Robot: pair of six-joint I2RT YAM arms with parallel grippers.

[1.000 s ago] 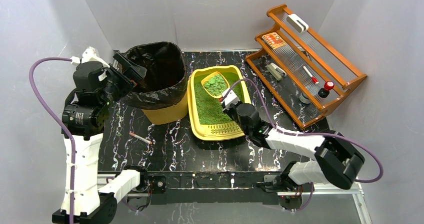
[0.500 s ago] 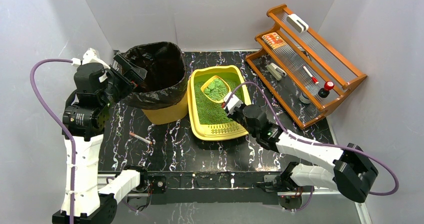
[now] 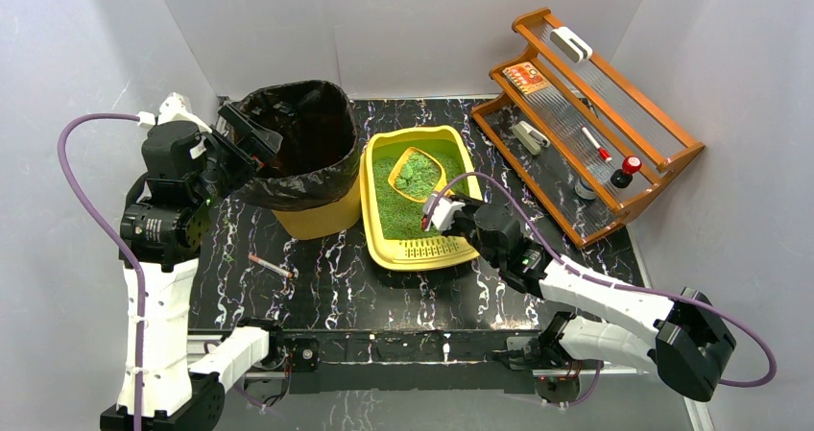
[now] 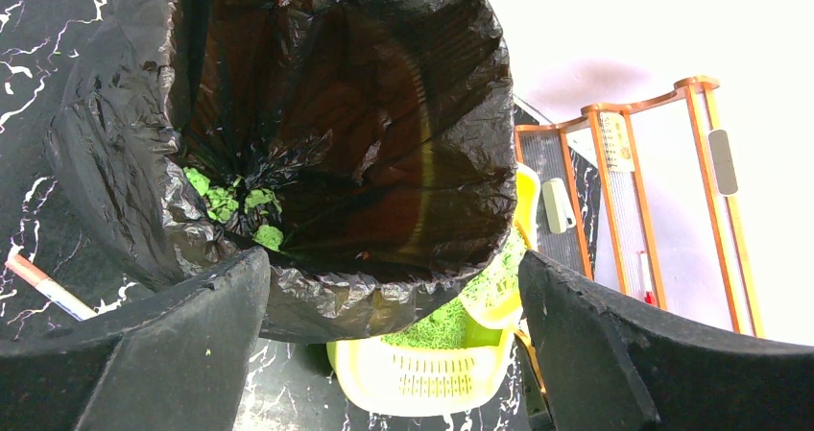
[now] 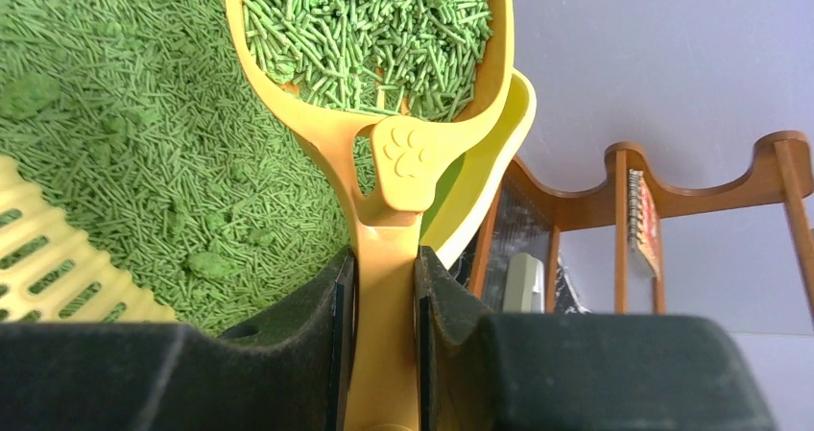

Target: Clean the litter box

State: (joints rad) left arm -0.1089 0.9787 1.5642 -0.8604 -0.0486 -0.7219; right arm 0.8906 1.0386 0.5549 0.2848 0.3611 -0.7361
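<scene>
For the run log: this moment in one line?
right gripper: shut on litter-filled orange plastic scoop | scoop: over yellow plastic litter box | left gripper: open at black-bagged yellow bin

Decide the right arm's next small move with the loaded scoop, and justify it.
Probably keep shaking the scoop over the litter box to sift out the loose pellets: the right claw is shut on its handle, its bowl holds litter, and the box lies below.

The litter box [image 3: 422,251] sits flat mid-table [image 3: 326,277], a shallow yellow tray with rounded corners, its long side running front to back. The slotted grate at the near end is bare, and beyond it lies a bed of green pellet litter [image 3: 395,215], a few clumps showing.
</scene>
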